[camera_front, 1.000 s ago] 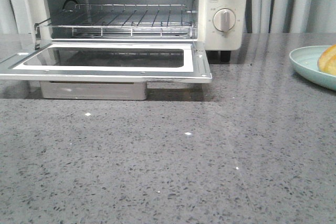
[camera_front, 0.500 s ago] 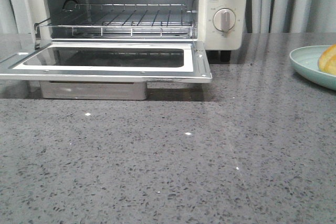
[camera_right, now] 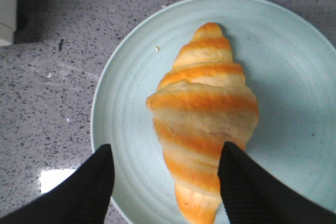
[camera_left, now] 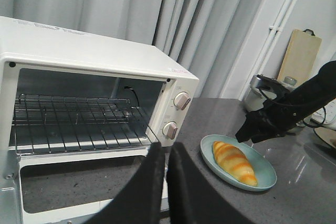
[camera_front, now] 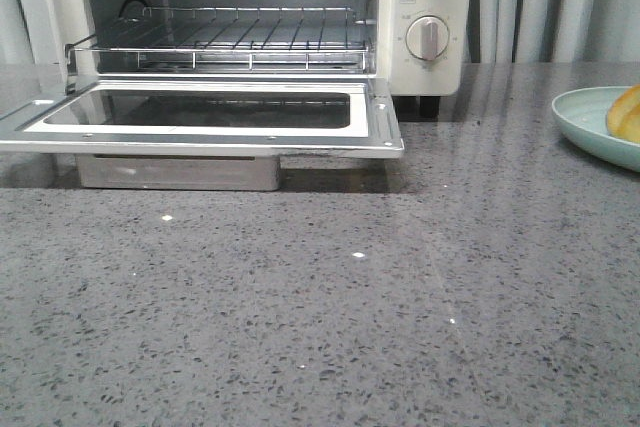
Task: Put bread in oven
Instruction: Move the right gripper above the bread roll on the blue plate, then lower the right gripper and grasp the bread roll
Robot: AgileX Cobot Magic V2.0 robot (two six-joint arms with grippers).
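The bread, a golden roll with paler ridges, lies on a pale teal plate; it also shows as bread on the plate and as a sliver of bread at the front view's right edge. My right gripper hovers open over the plate, its fingers either side of the roll's tapered end, one finger close against it. The cream oven stands with its door dropped flat and its wire rack bare. My left gripper is shut and empty, in front of the oven.
Grey speckled countertop spreads in front of the oven. Pale curtains hang behind. A wooden board and a metal pot stand at the far side, beyond the right arm.
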